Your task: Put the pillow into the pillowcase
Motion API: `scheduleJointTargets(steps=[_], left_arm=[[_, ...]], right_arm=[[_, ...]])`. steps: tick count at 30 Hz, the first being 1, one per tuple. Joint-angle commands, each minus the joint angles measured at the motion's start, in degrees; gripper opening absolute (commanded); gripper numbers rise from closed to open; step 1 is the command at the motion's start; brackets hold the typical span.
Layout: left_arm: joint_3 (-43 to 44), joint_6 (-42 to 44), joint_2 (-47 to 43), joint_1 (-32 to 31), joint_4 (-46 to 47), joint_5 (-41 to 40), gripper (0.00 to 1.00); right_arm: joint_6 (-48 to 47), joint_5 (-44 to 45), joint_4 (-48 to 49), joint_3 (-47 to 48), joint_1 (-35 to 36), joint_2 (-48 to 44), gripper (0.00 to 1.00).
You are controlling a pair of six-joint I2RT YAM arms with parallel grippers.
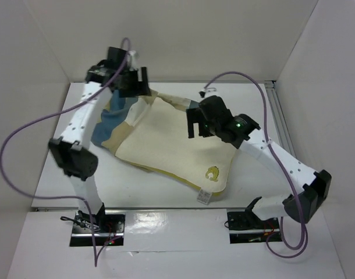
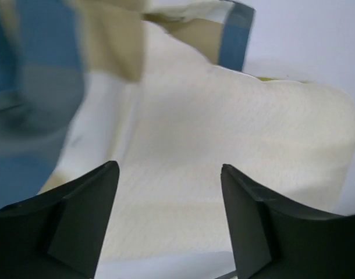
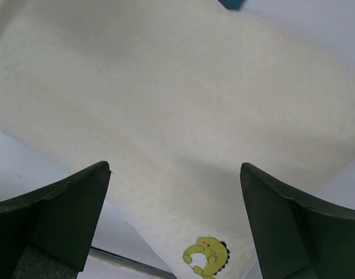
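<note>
Pillow (image 1: 177,142) mostly outside pillowcase (image 1: 110,119)

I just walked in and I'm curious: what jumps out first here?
The big cream pillow lies in the middle, a yellow logo near its front corner. The blue-and-tan pillowcase is bunched at its far-left end. The left gripper and right gripper hang open above them.

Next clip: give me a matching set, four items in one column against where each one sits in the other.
1. soft cream-white rectangular pillow
2. blue, tan and cream checked fabric pillowcase
3. small yellow logo
4. small white tag

A. sticking out at the pillow's near corner
B. bunched at the far left, by the left end effector
C. printed on the pillow, close to the tag
D. mid-table, mostly uncovered

Pairs: 1-D, 2-B, 3-C, 4-A
</note>
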Motion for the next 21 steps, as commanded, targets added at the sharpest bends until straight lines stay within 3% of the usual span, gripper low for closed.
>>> scheduleJointTargets(steps=[1, 4, 9, 14, 17, 18, 21], left_arm=[[-12.64, -2.11, -14.79, 7.07, 0.43, -4.57, 0.82], [-27.14, -7.99, -23.14, 12.87, 2.28, -5.64, 0.71], [-45.79, -12.31, -35.36, 19.12, 7.2, -4.94, 0.73], [-62.4, -18.37, -45.73, 22.9, 12.02, -4.94, 0.64], [-68.81, -19.0, -49.7, 23.61, 14.14, -2.4, 0.61], [-70.14, -19.0, -50.4, 23.61, 14.84, -2.39, 0.61], [-74.63, -17.6, -52.51, 24.14, 17.04, 1.03, 0.61]], right_arm=[[-8.18, 5.47, 2.42, 8.07, 6.24, 7.7, 1.0], [-14.48, 5.33, 6.72, 12.3, 13.79, 15.77, 1.0], [-25.67, 1.64, 20.26, 15.39, 23.12, 25.81, 1.0], [-30.07, -3.64, 27.65, 19.17, 25.68, 37.84, 1.0], [-30.08, -1.56, 30.99, 22.84, 25.68, 44.69, 0.97], [-30.08, -1.54, 31.0, 24.0, 25.68, 46.29, 0.9], [-27.81, -2.32, 28.37, 28.29, 23.32, 49.29, 0.06]])
